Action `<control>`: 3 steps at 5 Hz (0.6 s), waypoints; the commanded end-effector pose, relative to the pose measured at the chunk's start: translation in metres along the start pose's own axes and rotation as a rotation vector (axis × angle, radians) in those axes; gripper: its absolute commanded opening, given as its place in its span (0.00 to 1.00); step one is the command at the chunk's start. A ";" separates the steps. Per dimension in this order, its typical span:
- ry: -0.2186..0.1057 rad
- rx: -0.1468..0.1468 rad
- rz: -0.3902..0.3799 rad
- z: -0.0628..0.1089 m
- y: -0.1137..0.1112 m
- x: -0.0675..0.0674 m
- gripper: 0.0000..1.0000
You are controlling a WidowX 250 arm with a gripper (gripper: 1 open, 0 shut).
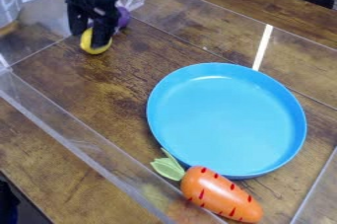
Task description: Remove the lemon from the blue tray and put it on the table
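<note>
The lemon (93, 42) is a small yellow ball at the far left of the table (93, 100), well away from the blue tray (227, 119). My black gripper (93, 35) stands over it, pointing down, with a finger on each side of the fruit. The lemon pokes out low between the fingertips, at or just above the wood. I cannot make out whether the fingers still press on it. The blue tray lies at centre right with nothing in it.
A purple eggplant (121, 16) lies just right of the gripper. An orange carrot (218, 193) with green leaves sits at the tray's near edge. Clear plastic walls (79, 144) run along the left and front of the table.
</note>
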State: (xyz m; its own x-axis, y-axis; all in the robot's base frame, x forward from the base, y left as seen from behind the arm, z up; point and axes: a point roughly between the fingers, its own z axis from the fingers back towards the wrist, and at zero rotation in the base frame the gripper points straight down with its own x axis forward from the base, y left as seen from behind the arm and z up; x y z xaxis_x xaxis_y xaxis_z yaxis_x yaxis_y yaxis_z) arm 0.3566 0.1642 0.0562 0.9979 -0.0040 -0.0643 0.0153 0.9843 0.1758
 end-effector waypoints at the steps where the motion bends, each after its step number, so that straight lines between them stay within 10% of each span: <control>1: -0.088 0.024 0.112 0.049 0.019 0.008 0.00; 2: -0.108 0.013 0.091 0.049 0.025 0.002 1.00; 3: -0.115 0.002 0.045 0.049 0.027 -0.004 1.00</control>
State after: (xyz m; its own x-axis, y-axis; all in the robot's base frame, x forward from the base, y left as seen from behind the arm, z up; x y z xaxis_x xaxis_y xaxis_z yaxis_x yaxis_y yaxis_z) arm 0.3563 0.1742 0.0653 0.9987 0.0100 -0.0496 -0.0032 0.9909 0.1345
